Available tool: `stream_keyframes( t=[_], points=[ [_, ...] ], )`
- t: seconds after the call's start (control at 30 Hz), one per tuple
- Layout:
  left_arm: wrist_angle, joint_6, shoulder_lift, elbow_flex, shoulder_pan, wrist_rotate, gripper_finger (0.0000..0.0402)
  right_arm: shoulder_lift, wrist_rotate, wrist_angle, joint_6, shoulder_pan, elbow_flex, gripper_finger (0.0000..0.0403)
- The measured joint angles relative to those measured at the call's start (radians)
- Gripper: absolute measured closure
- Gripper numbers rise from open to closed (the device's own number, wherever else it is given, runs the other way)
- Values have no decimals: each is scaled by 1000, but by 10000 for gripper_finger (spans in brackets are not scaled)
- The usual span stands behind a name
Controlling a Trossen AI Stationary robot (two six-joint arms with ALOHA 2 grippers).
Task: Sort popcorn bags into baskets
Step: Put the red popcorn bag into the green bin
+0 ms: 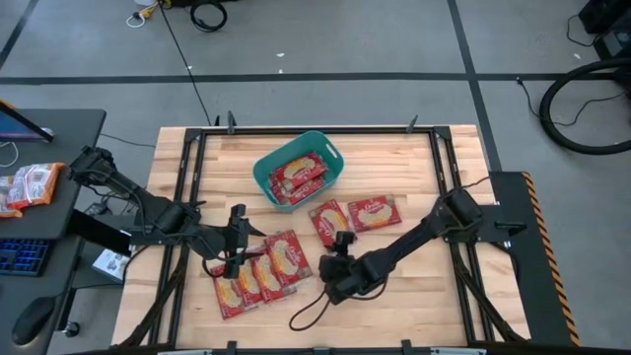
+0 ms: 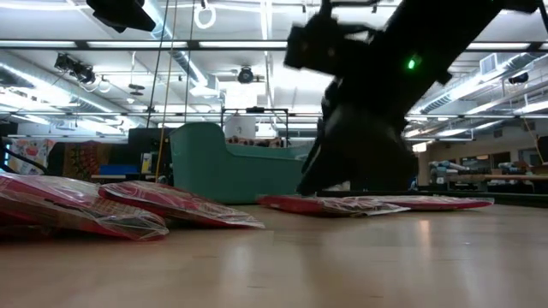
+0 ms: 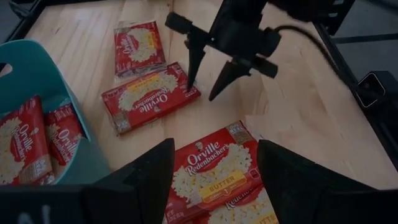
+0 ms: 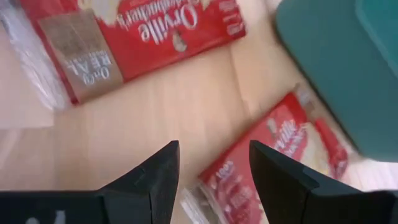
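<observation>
The teal basket stands near the table's far edge with red popcorn bags inside. Two loose bags lie flat at mid-table. A row of overlapping bags lies nearer the near edge. My left gripper hovers open over that row; its wrist view shows a bag between its fingers. My right gripper is open and points down at the near corner of a loose bag. Its wrist view shows two bags and the basket wall. My right gripper has one fingertip at the corner of the loose bag, coming from above and pointing down. I cannot tell whether it touches the bag. The bag lies flat on the table.
A black cable loops in the air from my right gripper. Paler orange-and-white packets lie on the dark side desk to the left. Bare wood shows on the table's right half and to the left of the basket.
</observation>
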Motion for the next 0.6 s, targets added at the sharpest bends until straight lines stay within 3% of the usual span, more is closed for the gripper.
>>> stream_keyframes(
  t=[0.4, 0.6],
  points=[
    [-12, -2, 0, 0, 0, 0, 171, 34, -36, -191, 163, -27, 5, 208],
    [-6, -2, 0, 0, 0, 0, 171, 33, -51, -258, 172, -30, 4, 266]
  ],
)
